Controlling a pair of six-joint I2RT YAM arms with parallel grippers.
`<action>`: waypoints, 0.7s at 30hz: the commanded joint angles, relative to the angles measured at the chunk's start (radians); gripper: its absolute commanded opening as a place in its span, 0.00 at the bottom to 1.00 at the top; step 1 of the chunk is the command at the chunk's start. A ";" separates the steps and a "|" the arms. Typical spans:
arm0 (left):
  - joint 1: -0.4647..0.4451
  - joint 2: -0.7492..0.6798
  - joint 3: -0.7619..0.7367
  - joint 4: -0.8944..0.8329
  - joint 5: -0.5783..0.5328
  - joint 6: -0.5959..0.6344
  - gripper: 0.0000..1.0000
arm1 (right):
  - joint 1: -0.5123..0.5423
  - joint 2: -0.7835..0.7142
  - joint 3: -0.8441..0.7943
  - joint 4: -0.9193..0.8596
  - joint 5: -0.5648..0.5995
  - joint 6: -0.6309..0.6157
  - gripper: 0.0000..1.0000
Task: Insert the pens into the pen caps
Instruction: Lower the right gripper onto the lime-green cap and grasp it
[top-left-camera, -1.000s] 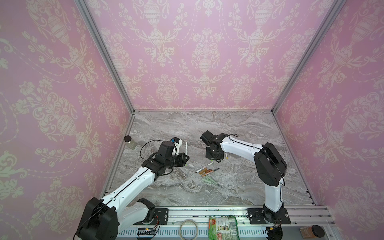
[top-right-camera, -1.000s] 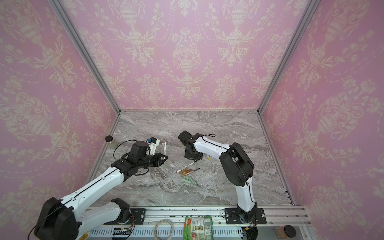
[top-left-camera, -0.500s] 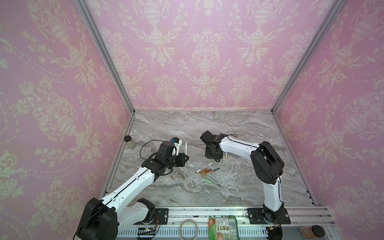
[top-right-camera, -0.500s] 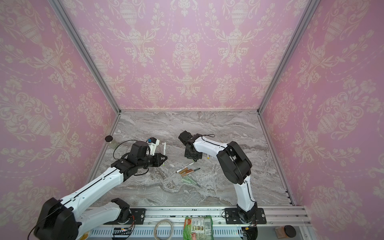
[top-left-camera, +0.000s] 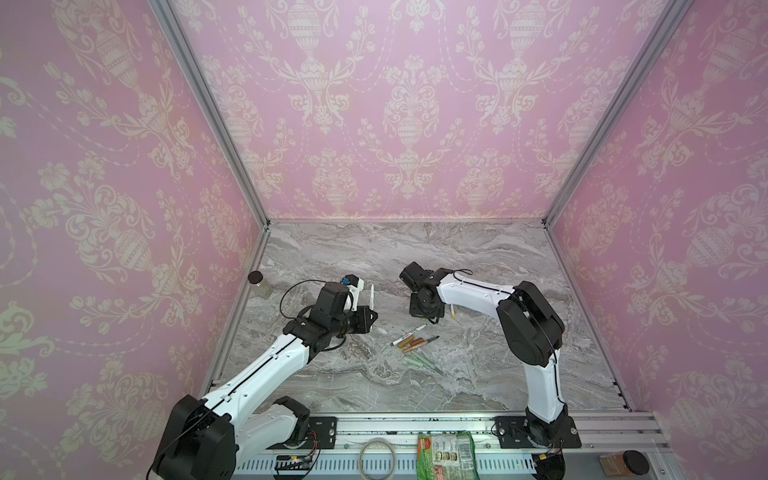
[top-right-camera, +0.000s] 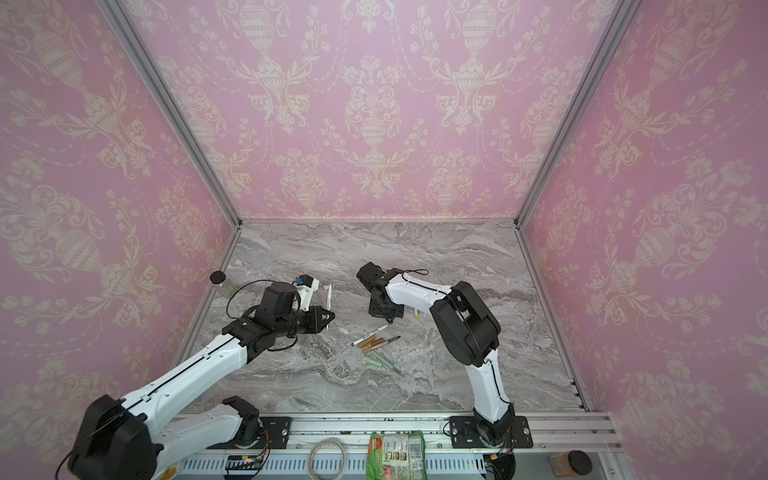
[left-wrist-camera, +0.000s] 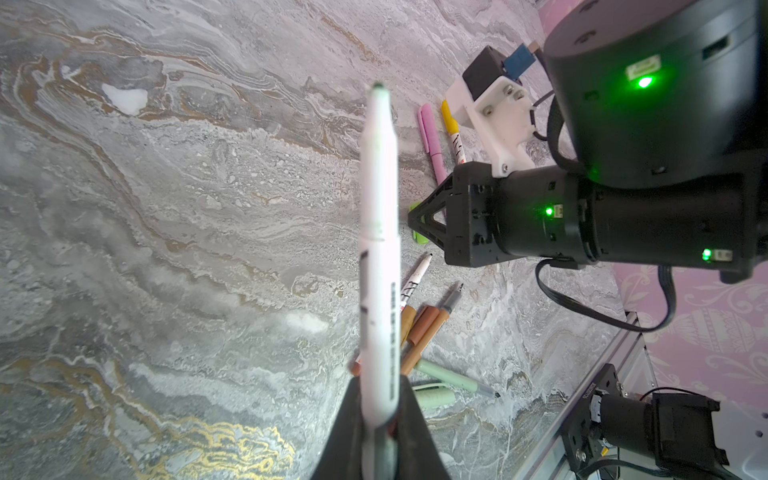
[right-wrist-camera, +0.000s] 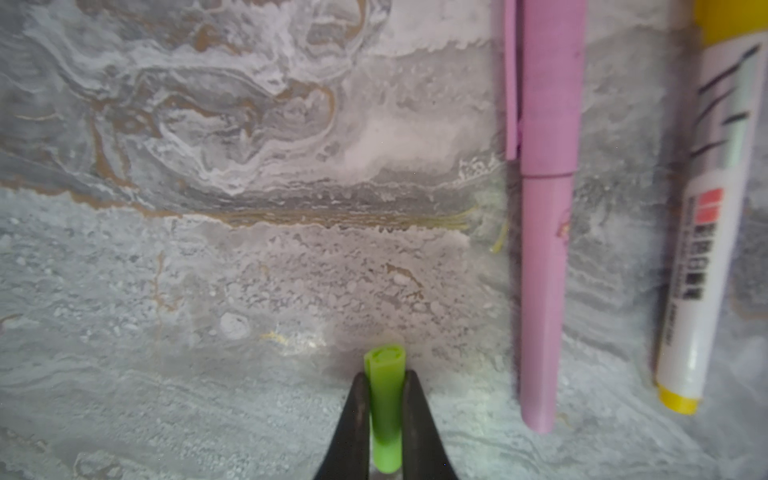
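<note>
Looking a third done: pink pen (right-wrist-camera: 544, 249) and yellow pen (right-wrist-camera: 702, 249) lie capped, left end effector (left-wrist-camera: 380, 399) pinches white pen (left-wrist-camera: 378, 208) aloft, right end effector (right-wrist-camera: 386, 376) pinches green cap (right-wrist-camera: 384, 363) at the table (right-wrist-camera: 208, 291), brown/sage pile (left-wrist-camera: 430, 328) uncapped.

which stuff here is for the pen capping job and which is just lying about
Job: white pen in left hand; bright green cap in right hand; pink pen; yellow-ended pen; loose pens and caps mid-table.
Lying about: pale jar; green packet; wire ring; brown jar.
</note>
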 joint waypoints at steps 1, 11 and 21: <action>0.005 0.008 0.026 -0.012 -0.025 0.029 0.00 | -0.002 0.044 -0.003 -0.008 -0.010 -0.009 0.05; 0.005 0.008 0.027 -0.010 -0.023 0.021 0.00 | -0.003 0.013 0.002 0.016 -0.019 -0.028 0.00; -0.010 0.009 0.027 0.065 0.087 0.039 0.00 | -0.018 -0.224 0.003 0.083 -0.031 -0.008 0.00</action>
